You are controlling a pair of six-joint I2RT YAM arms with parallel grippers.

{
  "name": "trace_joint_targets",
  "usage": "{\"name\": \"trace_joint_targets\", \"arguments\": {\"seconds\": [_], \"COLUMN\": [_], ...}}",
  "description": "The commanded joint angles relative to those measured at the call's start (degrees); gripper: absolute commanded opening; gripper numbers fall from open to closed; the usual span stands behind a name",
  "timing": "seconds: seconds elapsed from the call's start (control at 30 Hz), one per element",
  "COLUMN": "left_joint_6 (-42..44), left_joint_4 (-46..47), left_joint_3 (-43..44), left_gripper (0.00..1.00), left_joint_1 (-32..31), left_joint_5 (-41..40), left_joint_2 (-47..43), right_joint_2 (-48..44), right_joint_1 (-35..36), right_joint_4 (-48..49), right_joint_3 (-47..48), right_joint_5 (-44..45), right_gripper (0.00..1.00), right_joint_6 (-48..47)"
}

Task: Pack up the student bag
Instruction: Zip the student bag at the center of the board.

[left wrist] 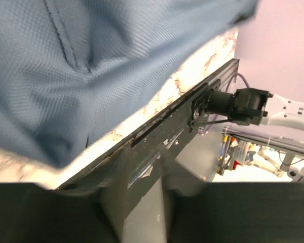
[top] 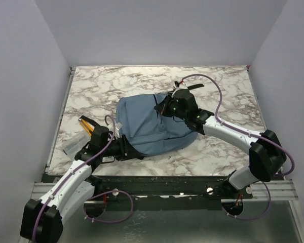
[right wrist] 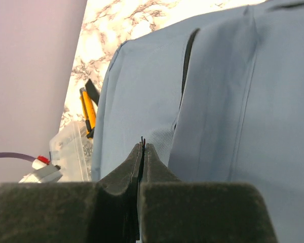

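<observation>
You see the student bag (top: pixel 152 129) slumped in the middle of the marble counter (top: pixel 218 81), your right hand (right wrist: pixel 142 147) pinched closed at its far-right end, your left hand (top: pixel 117 147) parted at its near-left corner.

You can see the left gripper's (top: pixel 118 147) fingertips from above, at the student bag's edge. The dark sliver (right wrist: pixel 142 140) between the right gripper's (right wrist: pixel 142 148) closed fingers is too small to identify. The bag runs off both wrist views' edges.
</observation>
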Motion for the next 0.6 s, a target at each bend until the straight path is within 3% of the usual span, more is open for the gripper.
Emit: {"name": "trace_joint_targets", "arguments": {"seconds": [0.0, 0.17, 0.37, 0.57], "left_joint_6": [4.3, 8.8, 5.3, 5.4], "left_joint_4": [3.3, 8.8, 26.6, 51.9], "left_joint_3": [4.6, 13.2, 14.2, 7.5], "left_gripper": [0.44, 0.60, 0.60, 0.59], "left_joint_1": [-1.1, -9.0, -18.2, -21.9], "left_joint_5": [3.5, -8.1, -21.4, -36.5], "left_joint_2": [-7.3, -7.3, 4.7, 12.3], "right_joint_2": [0.1, -0.3, 0.6, 3.4], "right_joint_1": [0.0, 0.0, 0.0, -0.1], "right_joint_4": [5.2, 5.4, 4.3, -3.0], "right_joint_3": [-0.3, -0.3, 1.1, 6.3], "right_joint_5": [-3.5, -6.1, -7.2, -6.0], "right_gripper": [0.00, 0.00, 0.00, 0.00], "right_joint_6": [1.1, 2.8, 4.9, 8.6]}}
